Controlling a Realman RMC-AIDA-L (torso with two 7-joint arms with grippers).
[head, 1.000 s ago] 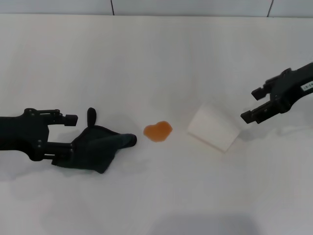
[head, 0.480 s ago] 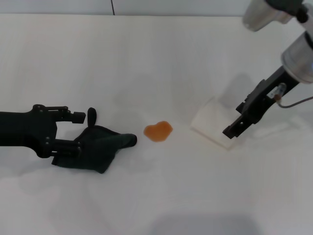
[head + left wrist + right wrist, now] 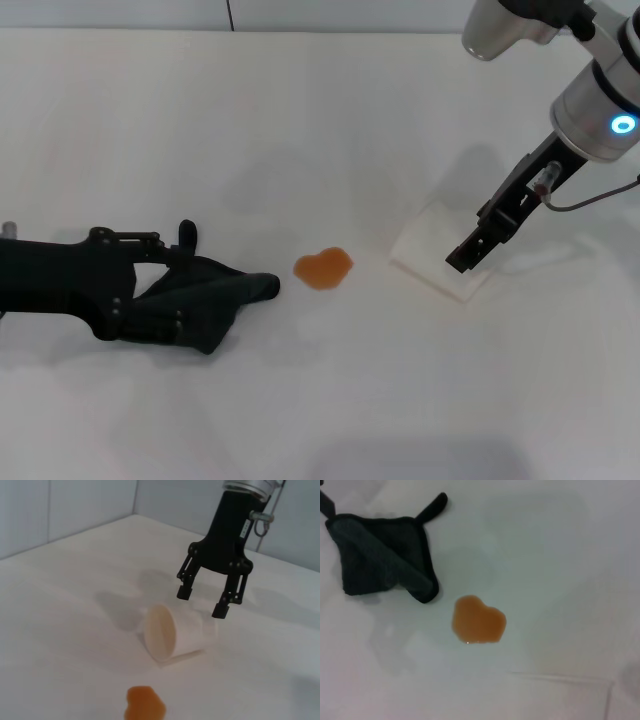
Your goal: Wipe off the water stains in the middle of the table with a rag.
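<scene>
Right gripper (image 3: 463, 257) now hangs over the tipped white paper cup (image 3: 430, 258), fingers spread wide and straddling the cup's closed end without touching it, seen clearly from the left wrist view (image 3: 202, 602). Half a second ago it was slightly farther right and lower; a second ago it sat well off to the right, away from the cup. Left gripper (image 3: 150, 300) has slid in over the rag (image 3: 205, 298), its arm lying low along the table (image 3: 300, 120); its fingers are apart, not closed on the cloth. Rag itself hasn't moved: dark charcoal cloth, folded, loop tab sticking up at its far edge, one corner pointing at the water stains (image 3: 322, 267). Orange heart-shaped blotch unchanged, between rag and cup, close to the rag corner but not touching. Cup lies on its side, open mouth facing the stain. Tabletop plain matte white; pale grey wall panels with a dark seam behind.
</scene>
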